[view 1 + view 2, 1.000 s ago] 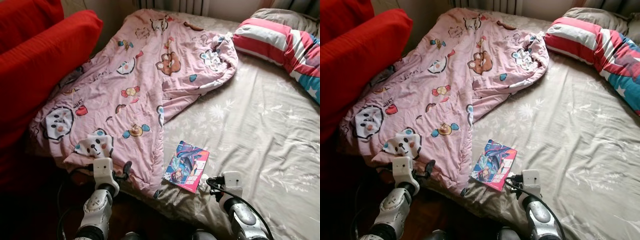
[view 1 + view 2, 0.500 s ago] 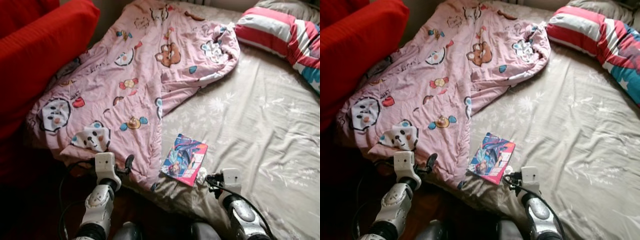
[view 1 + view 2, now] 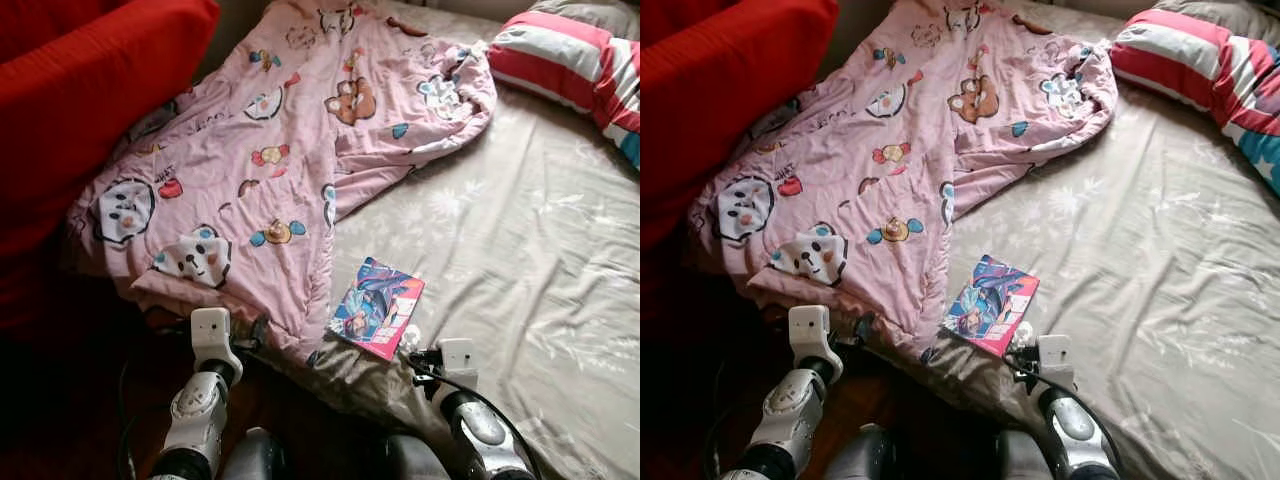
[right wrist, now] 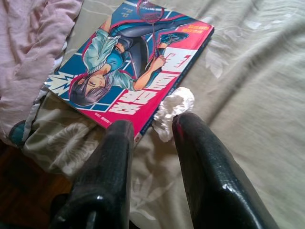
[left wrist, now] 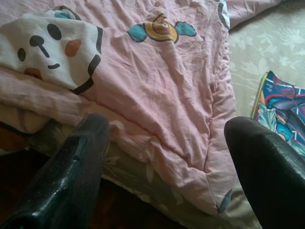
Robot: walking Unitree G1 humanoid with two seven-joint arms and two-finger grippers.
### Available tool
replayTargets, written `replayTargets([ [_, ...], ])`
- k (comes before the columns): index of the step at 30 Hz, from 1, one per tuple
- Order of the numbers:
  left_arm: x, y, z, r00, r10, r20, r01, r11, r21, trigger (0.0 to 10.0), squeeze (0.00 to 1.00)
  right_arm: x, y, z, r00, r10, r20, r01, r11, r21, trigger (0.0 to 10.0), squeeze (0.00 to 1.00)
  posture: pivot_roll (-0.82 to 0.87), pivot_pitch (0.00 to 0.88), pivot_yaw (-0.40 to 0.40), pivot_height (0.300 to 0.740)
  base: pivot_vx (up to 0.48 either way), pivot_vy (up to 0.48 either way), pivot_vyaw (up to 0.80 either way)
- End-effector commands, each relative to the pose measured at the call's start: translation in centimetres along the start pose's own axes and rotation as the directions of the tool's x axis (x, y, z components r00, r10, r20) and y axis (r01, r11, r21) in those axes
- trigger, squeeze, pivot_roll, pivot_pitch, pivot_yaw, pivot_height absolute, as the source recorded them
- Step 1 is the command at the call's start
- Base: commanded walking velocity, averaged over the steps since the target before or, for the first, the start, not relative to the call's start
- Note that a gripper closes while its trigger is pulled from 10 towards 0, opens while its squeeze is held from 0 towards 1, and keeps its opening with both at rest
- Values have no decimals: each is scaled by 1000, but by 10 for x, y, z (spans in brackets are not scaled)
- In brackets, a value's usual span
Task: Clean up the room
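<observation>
Closing in on bed edge, right gripper (image 4: 151,131) nearer now, fingers parted, nothing held, white tissue wad (image 4: 174,112) just past tips at 12 o'clock, touching comic book (image 4: 136,67); I'd pinch wad mid-bulge: light, soft, crushable

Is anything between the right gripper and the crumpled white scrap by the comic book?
Nothing visible. The right gripper is open just short of the white scrap, which lies on the bedsheet against the comic book edge.
</observation>
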State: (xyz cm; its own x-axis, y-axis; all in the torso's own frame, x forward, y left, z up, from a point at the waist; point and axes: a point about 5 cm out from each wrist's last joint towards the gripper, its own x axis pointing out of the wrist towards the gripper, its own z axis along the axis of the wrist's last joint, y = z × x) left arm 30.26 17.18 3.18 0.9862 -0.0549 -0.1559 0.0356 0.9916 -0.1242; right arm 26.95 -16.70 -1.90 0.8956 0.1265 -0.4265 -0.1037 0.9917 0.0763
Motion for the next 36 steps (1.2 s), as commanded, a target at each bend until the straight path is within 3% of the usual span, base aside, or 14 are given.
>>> replayTargets([
  [1,-4,3,-8,999,9,-42,-9,1000,-3,10000,0,-2,2,-7,1000,-7,-20,7,1000,20,10000,0,-117,249,48,671,0,416,0],
  [8,-5,7,-10,999,16,-48,-16,1000,-4,10000,0,-3,-3,-9,999,-42,-35,44,997,59,10000,0,-116,255,47,671,0,426,0],
  [13,-5,7,-10,999,17,-50,-18,1000,-4,10000,0,-3,-4,-9,998,-47,-39,49,997,60,10000,0,-116,256,48,671,0,359,-630],
  [26,-2,6,-6,1000,2,-27,-2,1000,-7,10000,0,-4,-8,-9,996,-78,-39,81,992,93,10000,0,-111,251,51,671,0,0,0],
  [36,-2,6,-6,999,-2,-33,2,1000,-15,10000,0,-4,-8,-10,996,-82,-36,86,991,104,10000,0,-109,250,53,671,0,0,-757],
])
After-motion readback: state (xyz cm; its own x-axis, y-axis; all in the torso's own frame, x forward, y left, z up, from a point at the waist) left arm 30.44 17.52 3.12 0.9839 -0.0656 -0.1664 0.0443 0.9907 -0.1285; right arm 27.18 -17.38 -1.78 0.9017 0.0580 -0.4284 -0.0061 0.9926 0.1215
